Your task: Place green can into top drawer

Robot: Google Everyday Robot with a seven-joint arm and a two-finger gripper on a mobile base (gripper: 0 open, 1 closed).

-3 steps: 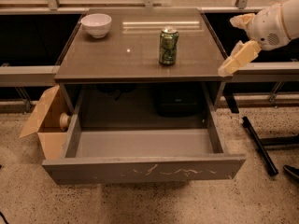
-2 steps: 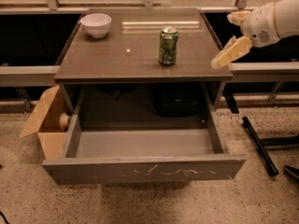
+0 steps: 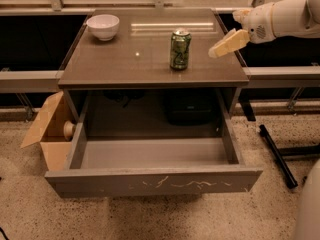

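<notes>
Leftward and slightly up is where our gripper (image 3: 228, 43) has travelled, from the table's right edge to over the tabletop (image 3: 125, 59). It now sits near the green can (image 3: 180, 50), on its right, but apart from it. The claw is open. The can stands upright on the table, ungrasped. Below, the top drawer (image 3: 150, 181) is pulled out, so we judge the approach to the grasp is under way.

Bare tabletop (image 3: 125, 64) lies between the tool (image 3: 216, 50), over its right edge, and the green can (image 3: 180, 49).
</notes>
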